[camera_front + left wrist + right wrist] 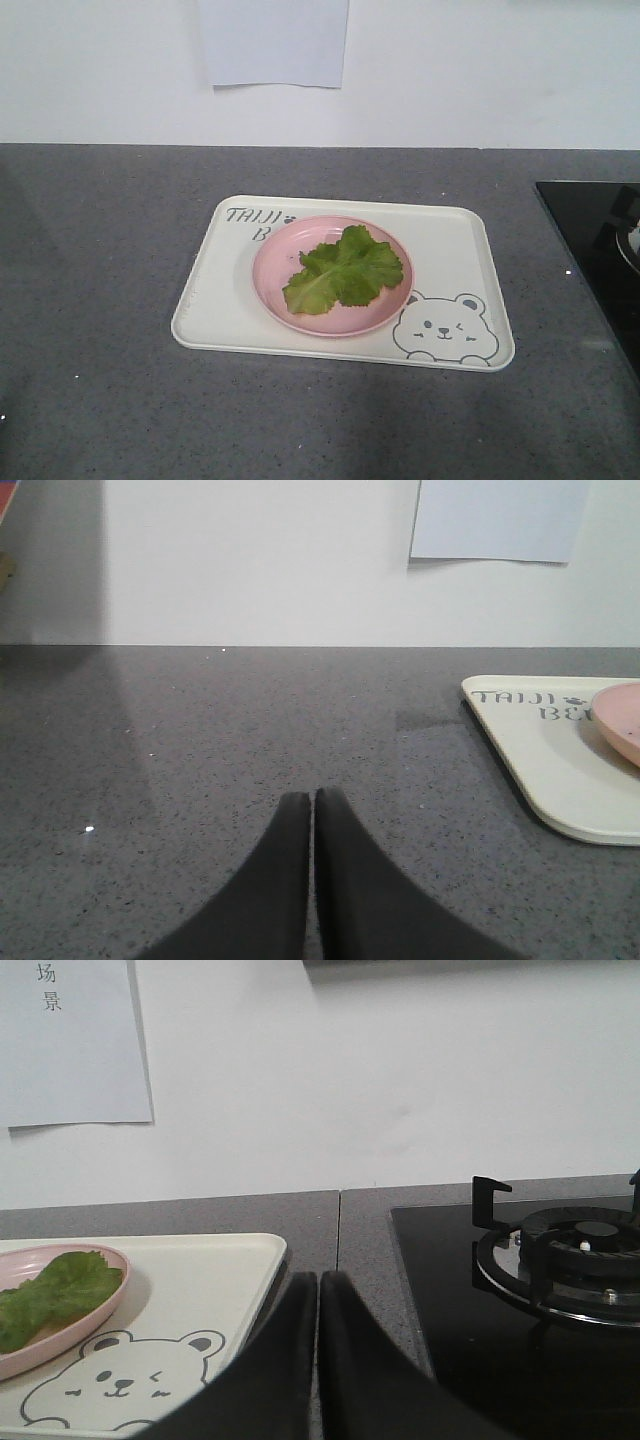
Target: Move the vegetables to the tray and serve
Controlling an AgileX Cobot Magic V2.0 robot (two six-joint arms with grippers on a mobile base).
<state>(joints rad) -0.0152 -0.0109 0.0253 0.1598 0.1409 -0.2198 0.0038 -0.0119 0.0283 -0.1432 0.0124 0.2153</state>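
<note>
The lettuce leaf [345,270] lies flat on a round pink plate [275,285], its ruffled edges inside the plate's rim. The plate sits near the middle of the cream tray [455,255], partly covering the grey lettering at the tray's far left corner, with the winking bear drawing [446,328] just beside it at the near right corner.

The tray rests on the grey speckled desk [100,300], with bare margin showing on all four sides of the plate. A wide stretch of desk lies open to the tray's left and in front of it — on the right, only a narrower strip separates the tray's edge from the black glass stove top [595,250]. A white wall with a sheet of paper [273,42] bounds the far edge of the desk.

The left end effector [313,810] hangs low over the open desk, well apart from the tray's left corner, fingers pressed together and holding nothing. The right end effector [318,1290] — fingers likewise together and empty — is held back short of the tray, pointing toward the gap between it and the stove.
</note>
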